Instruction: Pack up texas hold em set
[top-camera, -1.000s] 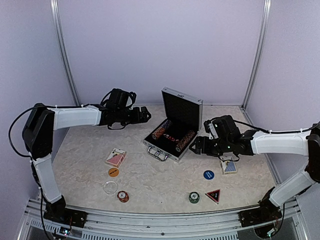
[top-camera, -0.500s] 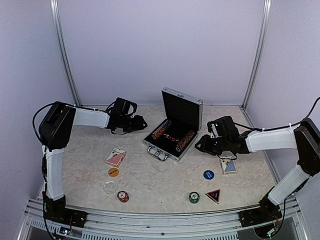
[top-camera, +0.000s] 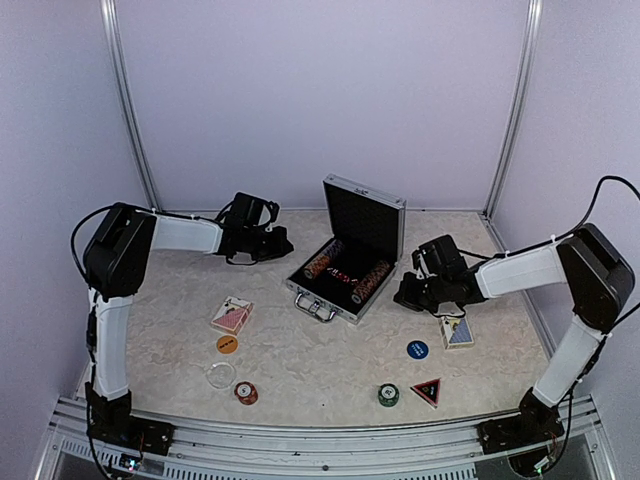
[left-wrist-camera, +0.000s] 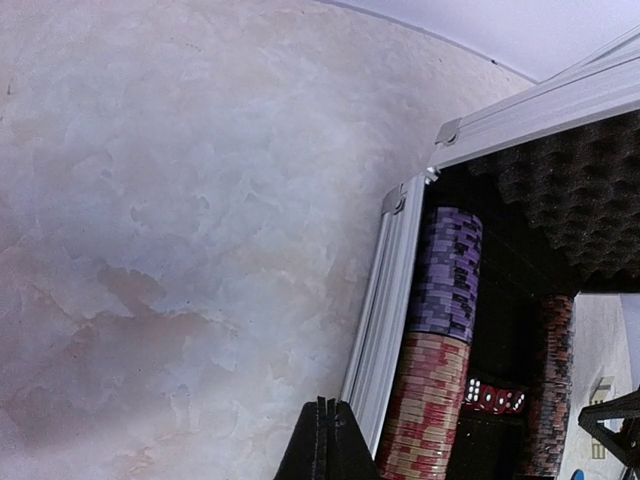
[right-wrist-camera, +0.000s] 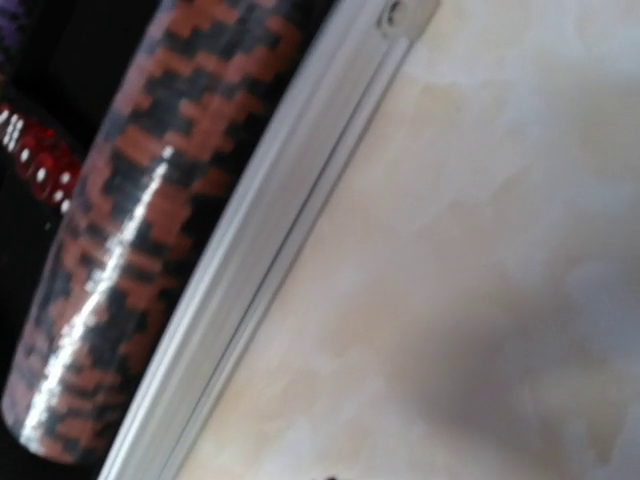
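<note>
Near edge, 6 o'clock: I see loose chip stacks (top-camera: 246, 393), discs (top-camera: 227, 344), triangle marker (top-camera: 427, 391).
Decks: red deck (top-camera: 231, 316) at the case's 8 o'clock, blue deck (top-camera: 458, 333) at 4.
Case (top-camera: 365, 220): open, mid-table.
Left gripper (left-wrist-camera: 323, 420): pressed together, empty, at the case's 10 o'clock.
Right gripper (top-camera: 402, 294): closed, empty, at the case's 3 o'clock.
Wrist views only: purple chips (left-wrist-camera: 447, 270) in the case.

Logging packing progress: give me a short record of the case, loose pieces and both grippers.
case: open, lid raised
in case: chip rows, red dice
loose left: red deck, orange disc, clear disc, red chip stack
loose right: blue deck, blue disc, green chip stack, triangle marker
left gripper: shut, empty, left of case
right gripper: shut, empty, right of case
</note>
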